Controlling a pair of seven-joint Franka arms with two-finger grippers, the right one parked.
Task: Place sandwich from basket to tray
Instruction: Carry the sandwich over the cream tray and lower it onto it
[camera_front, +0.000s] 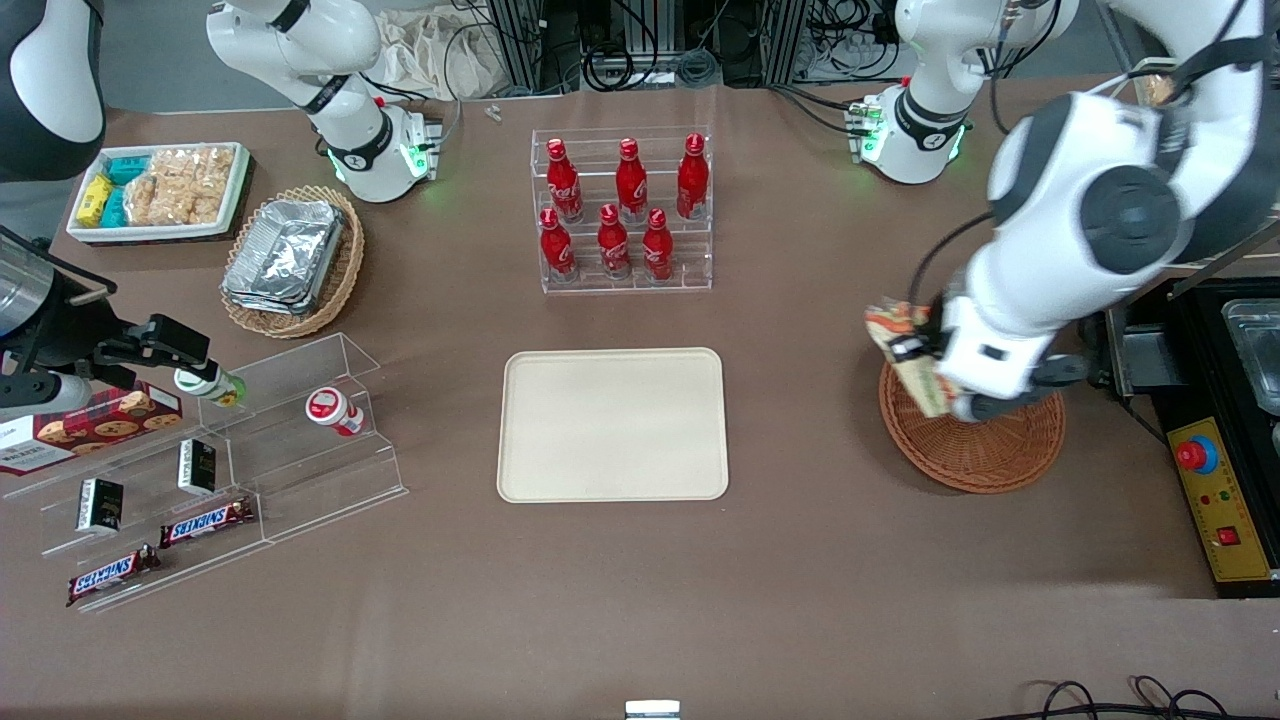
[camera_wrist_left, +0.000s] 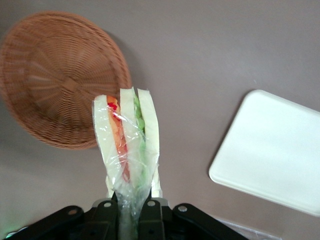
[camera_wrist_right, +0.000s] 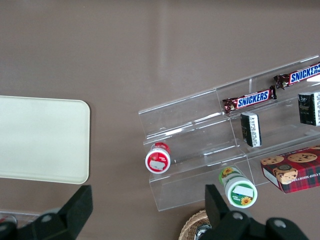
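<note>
The sandwich (camera_wrist_left: 127, 140), a plastic-wrapped wedge of white bread with red and green filling, hangs in the air with my gripper (camera_wrist_left: 131, 207) shut on its wrapper end. In the front view the sandwich (camera_front: 900, 335) is lifted above the rim of the round reddish-brown basket (camera_front: 985, 450), on the side toward the tray, with my gripper (camera_front: 925, 350) holding it. The basket (camera_wrist_left: 55, 80) shows nothing inside. The cream tray (camera_front: 613, 424) lies flat in the middle of the table, bare; the wrist view also shows the tray (camera_wrist_left: 275, 150).
A clear rack of red bottles (camera_front: 622, 212) stands farther from the front camera than the tray. Toward the parked arm's end are a tan basket of foil containers (camera_front: 290, 258), a white tray of snack packets (camera_front: 160, 190) and clear shelves of snacks (camera_front: 220, 470). A black unit (camera_front: 1215, 420) stands beside the basket.
</note>
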